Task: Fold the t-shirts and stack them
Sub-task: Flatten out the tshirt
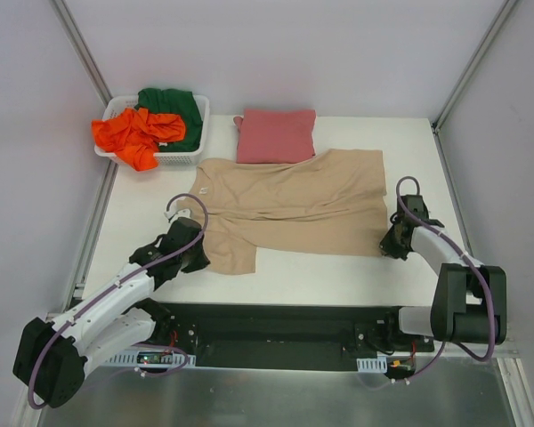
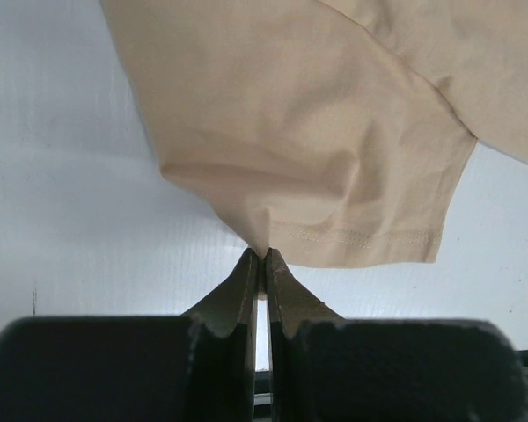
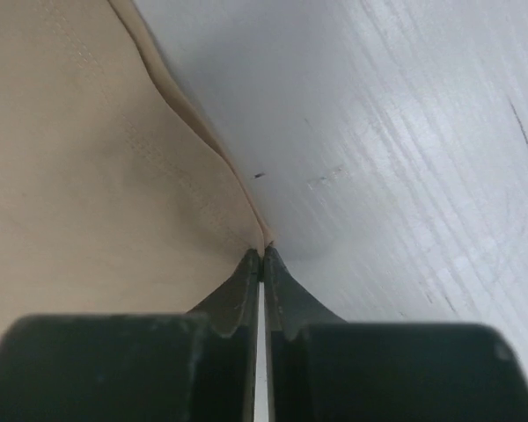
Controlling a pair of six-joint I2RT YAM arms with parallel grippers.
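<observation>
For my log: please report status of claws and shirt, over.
Left claw shut on tan t-shirt, at sleeve. Right claw shut on its hem corner. Shirt spread out, nothing on top.

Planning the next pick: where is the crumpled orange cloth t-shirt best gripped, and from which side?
Probably the fold of the crumpled orange cloth t-shirt that spills over the near rim of the white plastic slotted basket, coming down from the near side. That cloth hangs outside the wall, clear of the dark green t-shirt.

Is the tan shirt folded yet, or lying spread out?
Spread out: the tan shirt lies flat across the table, its near sleeve sticking out, unlike the folded pinkish-red shirt behind it.
</observation>
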